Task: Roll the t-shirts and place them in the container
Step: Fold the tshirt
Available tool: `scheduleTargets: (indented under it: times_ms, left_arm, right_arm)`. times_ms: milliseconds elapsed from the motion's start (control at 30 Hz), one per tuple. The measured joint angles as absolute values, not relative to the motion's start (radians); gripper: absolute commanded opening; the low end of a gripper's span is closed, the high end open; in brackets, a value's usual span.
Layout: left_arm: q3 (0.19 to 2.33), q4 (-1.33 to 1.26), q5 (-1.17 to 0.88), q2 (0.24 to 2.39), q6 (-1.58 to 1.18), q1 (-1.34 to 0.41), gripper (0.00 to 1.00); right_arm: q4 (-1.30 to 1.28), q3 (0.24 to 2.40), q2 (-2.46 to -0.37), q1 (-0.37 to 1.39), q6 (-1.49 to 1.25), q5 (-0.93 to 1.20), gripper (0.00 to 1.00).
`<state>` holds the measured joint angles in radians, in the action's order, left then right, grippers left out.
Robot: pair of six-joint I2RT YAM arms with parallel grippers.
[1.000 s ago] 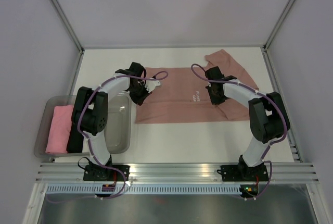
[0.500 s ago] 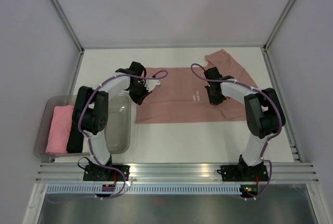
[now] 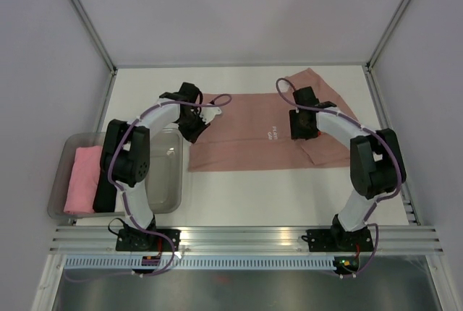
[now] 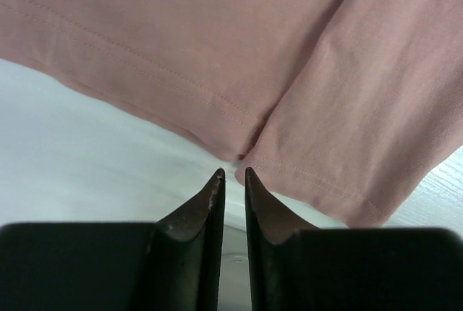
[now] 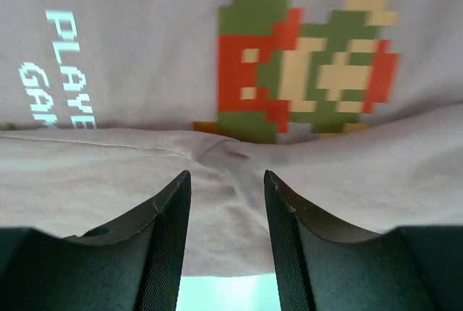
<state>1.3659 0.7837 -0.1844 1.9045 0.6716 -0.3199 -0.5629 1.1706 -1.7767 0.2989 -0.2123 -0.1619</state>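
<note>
- Dusty pink t-shirt (image 3: 239, 137) spread flat mid-tabletop (image 3: 253, 195) as a broad band, one sleeve flaring at the far right; pixel print (image 5: 304, 65) and white lettering face up.
- Looks like the flattening stage; no roll begun.
- Left gripper (image 4: 233, 175): barely parted, empty, tips just short of the hem at the shirt's left end.
- Right gripper (image 5: 226, 181): jaws apart over a creased fold beside the print, clamping nothing.
- Next, probably: pinch the folded layer with the right gripper and pull it out to the right.
</note>
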Motion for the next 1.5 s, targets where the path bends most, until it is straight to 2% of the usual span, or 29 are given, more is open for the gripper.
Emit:
scheduleTargets:
  times_ms: [33, 67, 167, 267, 333, 567, 733, 867, 967, 1000, 1067, 1100, 1200, 1267, 1500]
  left_arm:
    - [1.373, 0.786, -0.185, 1.902, 0.667, -0.318, 0.25]
    - [1.378, 0.787, -0.187, 1.898, 0.665, -0.317, 0.32]
    - [1.379, 0.793, -0.194, 1.863, 0.659, -0.327, 0.43]
    - [1.369, 0.793, -0.191, 1.794, 0.659, -0.381, 0.48]
    - [1.349, 0.787, -0.188, 1.747, 0.659, -0.435, 0.52]
    - [1.171, 0.785, -0.169, 1.682, 0.665, -0.566, 0.56]
    - [1.054, 0.768, -0.121, 1.683, 0.674, -0.568, 0.56]
    - [1.012, 0.732, -0.087, 1.701, 0.677, -0.575, 0.56]
    - [1.003, 0.707, -0.066, 1.701, 0.678, -0.581, 0.50]
    - [1.001, 0.699, -0.057, 1.701, 0.677, -0.582, 0.41]
    - [1.000, 0.682, -0.038, 1.702, 0.678, -0.582, 0.32]
    - [1.000, 0.674, -0.033, 1.702, 0.677, -0.582, 0.21]
    - [1.000, 0.652, -0.013, 1.705, 0.680, -0.580, 0.03]
    - [1.000, 0.648, -0.008, 1.705, 0.680, -0.580, 0.02]
    - [1.001, 0.657, -0.049, 1.692, 0.680, -0.580, 0.02]
  right_arm:
    - [-0.564, 1.171, -1.752, 0.277, -0.225, -0.149, 0.52]
    - [-0.564, 1.170, -1.723, 0.249, -0.241, -0.132, 0.52]
    - [-0.545, 1.152, -1.622, 0.119, -0.307, -0.101, 0.48]
    - [-0.511, 1.073, -1.502, -0.071, -0.390, -0.099, 0.47]
    - [-0.492, 1.004, -1.449, -0.203, -0.440, -0.105, 0.50]
    - [-0.472, 0.781, -1.428, -0.479, -0.534, -0.067, 0.55]
    - [-0.421, 0.776, -1.459, -0.496, -0.538, -0.054, 0.54]
    - [-0.373, 0.775, -1.494, -0.500, -0.545, -0.052, 0.50]
    - [-0.346, 0.773, -1.518, -0.504, -0.551, -0.052, 0.33]
    - [-0.339, 0.772, -1.522, -0.506, -0.553, -0.052, 0.26]
    - [-0.318, 0.764, -1.522, -0.511, -0.559, -0.051, 0.18]
    - [-0.308, 0.758, -1.521, -0.515, -0.560, -0.048, 0.16]
    - [-0.298, 0.752, -1.518, -0.526, -0.567, -0.039, 0.05]
    - [-0.299, 0.749, -1.514, -0.535, -0.571, -0.038, 0.00]
    - [-0.344, 0.717, -1.444, -0.585, -0.587, -0.060, 0.00]
